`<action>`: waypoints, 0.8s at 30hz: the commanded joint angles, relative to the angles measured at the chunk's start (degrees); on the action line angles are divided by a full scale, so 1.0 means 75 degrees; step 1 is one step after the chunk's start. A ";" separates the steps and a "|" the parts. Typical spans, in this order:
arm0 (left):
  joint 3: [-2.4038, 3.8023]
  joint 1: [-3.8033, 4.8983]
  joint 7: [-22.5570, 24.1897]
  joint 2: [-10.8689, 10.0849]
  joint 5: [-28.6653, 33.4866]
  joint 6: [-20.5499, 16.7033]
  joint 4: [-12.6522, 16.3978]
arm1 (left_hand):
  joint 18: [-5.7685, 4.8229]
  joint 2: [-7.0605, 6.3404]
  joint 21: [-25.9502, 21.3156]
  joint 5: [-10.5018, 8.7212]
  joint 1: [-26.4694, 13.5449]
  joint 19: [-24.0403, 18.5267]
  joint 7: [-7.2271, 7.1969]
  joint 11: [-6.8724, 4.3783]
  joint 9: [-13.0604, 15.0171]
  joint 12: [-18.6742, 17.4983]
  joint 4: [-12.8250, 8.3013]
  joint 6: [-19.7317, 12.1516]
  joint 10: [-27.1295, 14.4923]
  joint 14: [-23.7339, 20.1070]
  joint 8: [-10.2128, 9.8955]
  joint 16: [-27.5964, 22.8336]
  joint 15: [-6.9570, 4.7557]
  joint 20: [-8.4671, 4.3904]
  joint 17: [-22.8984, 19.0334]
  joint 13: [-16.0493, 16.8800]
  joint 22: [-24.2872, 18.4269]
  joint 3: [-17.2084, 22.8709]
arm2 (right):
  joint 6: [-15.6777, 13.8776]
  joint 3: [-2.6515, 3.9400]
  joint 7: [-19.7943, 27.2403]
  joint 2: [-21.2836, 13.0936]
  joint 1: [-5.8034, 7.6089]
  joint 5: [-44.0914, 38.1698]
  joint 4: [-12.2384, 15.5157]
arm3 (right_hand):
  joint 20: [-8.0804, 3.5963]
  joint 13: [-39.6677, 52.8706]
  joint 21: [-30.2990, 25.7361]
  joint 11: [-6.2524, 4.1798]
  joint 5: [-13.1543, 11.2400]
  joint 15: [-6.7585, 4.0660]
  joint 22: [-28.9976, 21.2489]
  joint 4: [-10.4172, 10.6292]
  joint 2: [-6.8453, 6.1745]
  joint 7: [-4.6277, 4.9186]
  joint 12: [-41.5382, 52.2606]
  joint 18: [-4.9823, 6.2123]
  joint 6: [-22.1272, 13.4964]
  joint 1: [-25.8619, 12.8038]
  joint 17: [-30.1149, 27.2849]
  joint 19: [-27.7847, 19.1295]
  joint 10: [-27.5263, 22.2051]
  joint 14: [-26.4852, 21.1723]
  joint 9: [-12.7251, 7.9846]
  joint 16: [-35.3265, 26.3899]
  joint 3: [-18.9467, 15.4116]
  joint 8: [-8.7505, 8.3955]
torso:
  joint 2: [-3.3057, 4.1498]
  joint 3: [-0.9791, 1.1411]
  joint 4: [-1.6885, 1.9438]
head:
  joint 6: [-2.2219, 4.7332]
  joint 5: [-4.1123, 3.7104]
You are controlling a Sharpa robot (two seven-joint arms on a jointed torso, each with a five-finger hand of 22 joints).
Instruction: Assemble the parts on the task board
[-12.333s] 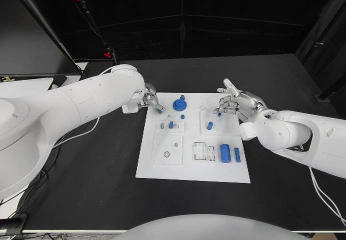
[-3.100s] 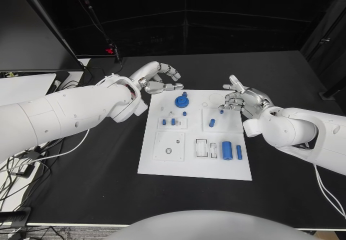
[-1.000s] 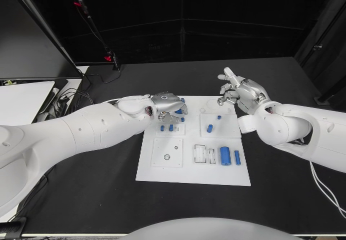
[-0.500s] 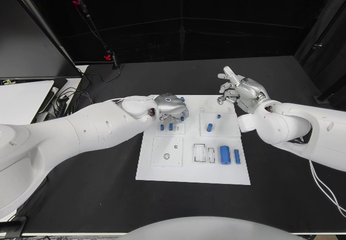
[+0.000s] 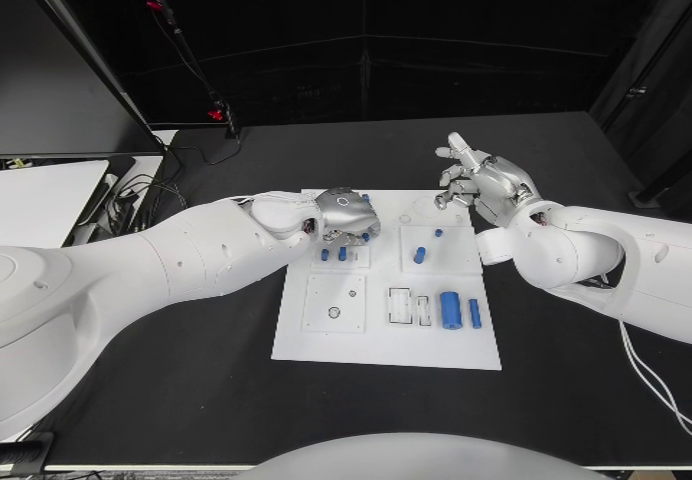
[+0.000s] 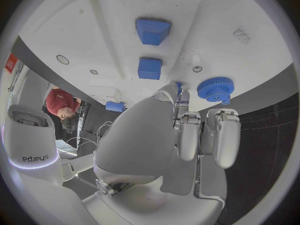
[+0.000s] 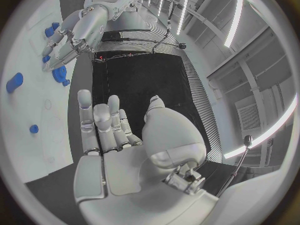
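Observation:
The white task board (image 5: pixel 382 345) lies mid-table with blue parts on it. My left hand (image 5: pixel 343 212) hovers low over its far left part, fingers curled downward beside the blue gear (image 6: pixel 215 89). A small blue peg (image 6: pixel 179 87) sits right at the fingertips (image 6: pixel 187 125); whether it is pinched is unclear. Two blue blocks (image 6: pixel 150 68) lie just beyond the fingers. My right hand (image 5: pixel 483 185) is raised by the board's far right corner, fingers apart and holding nothing. The right wrist view shows that hand (image 7: pixel 100 130) with the left hand (image 7: pixel 78 30) above the gear (image 7: pixel 60 74).
A large blue cylinder (image 5: pixel 449 308) and a thin blue pin (image 5: pixel 473 312) lie at the board's near right, beside white slots (image 5: pixel 398 305). Small blue pegs (image 5: pixel 420 253) stand in the right middle plate. Black table surrounds the board; cables trail at the left.
The left hand came down from above the board's far left corner onto the board's gear area and has edged slightly right in the last second. The right hand has stayed put.

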 commanded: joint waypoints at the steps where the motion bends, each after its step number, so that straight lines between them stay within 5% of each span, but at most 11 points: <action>1: 0.0006 0.0010 -0.0086 0.0016 -0.0189 0.0056 -0.0023 | -0.0157 0.0006 0.0027 -0.0039 0.0085 0.0535 -0.0014 -0.0009 -0.0007 -0.0039 0.0010 0.0108 0.0078 0.0691 -0.0024 -0.0006 -0.0028 -0.0060 0.1762 -0.0002 0.1916 0.0069 | 0.0060 0.0005 0.0048 0.0006 0.0014 -0.0021 0.0004 | -0.0002 -0.0007 -0.0045 0.0001 0.0026 -0.0018 -0.0007 0.0002 0.0043 0.0802 -0.0041 0.0151 -0.0041 0.0040 -0.0007 -0.0072 -0.0028 -0.0045 -0.0011 -0.0039 -0.0045 0.0036 | -0.0004 0.0003 0.0005 | -0.0012 -0.0013; 24: 0.0007 0.0006 -0.0160 0.0054 -0.0194 0.0280 -0.0116 | -0.0155 -0.0034 0.0021 -0.0195 -0.0010 0.0530 -0.0053 -0.0053 -0.0019 -0.0051 0.0041 0.0323 0.0325 0.0687 0.0010 -0.0009 -0.0060 -0.0079 0.1749 0.0000 0.1914 0.0257 | 0.0094 0.0003 0.0025 0.0033 0.0013 -0.0013 -0.0035 | -0.0001 -0.0018 -0.0049 0.0002 0.0026 -0.0017 -0.0011 0.0003 0.0046 0.0804 -0.0043 0.0152 -0.0040 0.0039 -0.0020 -0.0077 -0.0026 -0.0056 -0.0011 -0.0046 -0.0044 0.0036 | -0.0002 0.0001 0.0002 | -0.0052 -0.0015</action>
